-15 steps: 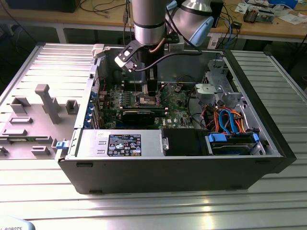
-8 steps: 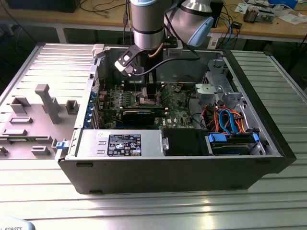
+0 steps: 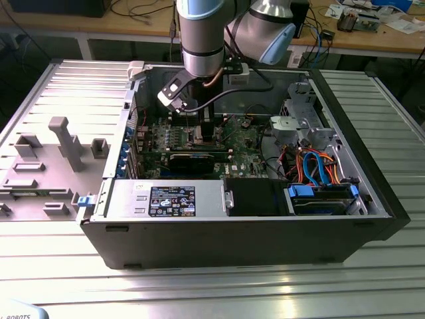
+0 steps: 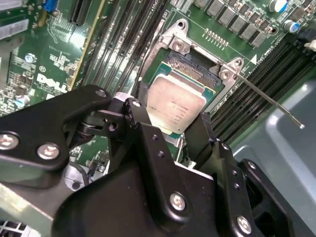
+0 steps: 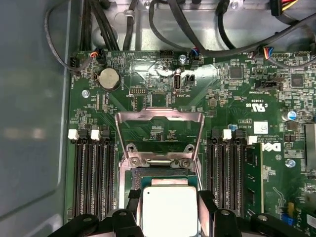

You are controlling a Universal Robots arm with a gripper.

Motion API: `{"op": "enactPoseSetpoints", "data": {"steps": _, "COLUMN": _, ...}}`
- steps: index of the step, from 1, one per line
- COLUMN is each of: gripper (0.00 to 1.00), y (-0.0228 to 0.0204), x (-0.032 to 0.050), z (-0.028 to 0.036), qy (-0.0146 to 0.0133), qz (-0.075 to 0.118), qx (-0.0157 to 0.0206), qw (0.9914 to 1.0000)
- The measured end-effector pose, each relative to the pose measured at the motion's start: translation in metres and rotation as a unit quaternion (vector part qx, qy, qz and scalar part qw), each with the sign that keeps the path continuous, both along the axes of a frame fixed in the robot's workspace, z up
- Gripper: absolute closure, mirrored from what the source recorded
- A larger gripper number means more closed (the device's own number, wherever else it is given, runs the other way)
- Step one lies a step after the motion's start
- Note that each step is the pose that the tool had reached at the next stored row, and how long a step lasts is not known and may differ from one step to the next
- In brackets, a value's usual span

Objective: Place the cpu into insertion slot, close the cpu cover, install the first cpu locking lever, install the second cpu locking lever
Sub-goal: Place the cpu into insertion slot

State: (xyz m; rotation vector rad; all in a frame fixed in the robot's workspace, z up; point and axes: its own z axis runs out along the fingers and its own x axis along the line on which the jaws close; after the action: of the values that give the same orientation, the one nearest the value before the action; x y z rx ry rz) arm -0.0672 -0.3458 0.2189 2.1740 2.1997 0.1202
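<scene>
**Cpu gripped over the open slot**

The case (image 3: 232, 232) lay open so my arm (image 3: 202, 33) could reach straight down to the board (image 5: 237, 94). I had the gripper (image 4: 170, 118) clenched on its load, a finger on each of two opposite edges to keep it level. The cover (image 5: 159, 117) stood tilted up off one edge of the slot (image 4: 195, 66), leaving it open. The cpu (image 5: 169, 210) sat squarely over the slot; seated or not, I couldn't tell. One lever (image 4: 266, 99) stuck out free beside the slot.

The arm (image 3: 202, 40) reaches straight down, its pincer (image 4: 169, 118) clamped on the cpu (image 5: 169, 210).
</scene>
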Motion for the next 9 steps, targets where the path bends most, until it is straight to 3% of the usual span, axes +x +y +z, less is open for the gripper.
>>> {"op": "enactPoseSetpoints", "data": {"steps": 3, "gripper": 0.46, "y": 0.0001, "x": -0.0001, "z": -0.0036, "qy": 0.0001, "qz": -0.016, "qx": -0.0001, "qw": 0.99988}}
{"op": "enactPoseSetpoints", "data": {"steps": 9, "gripper": 0.46, "y": 0.0002, "x": -0.0001, "z": -0.0037, "qy": 0.0000, "qz": -0.016, "qx": 0.0000, "qw": 0.99987}}
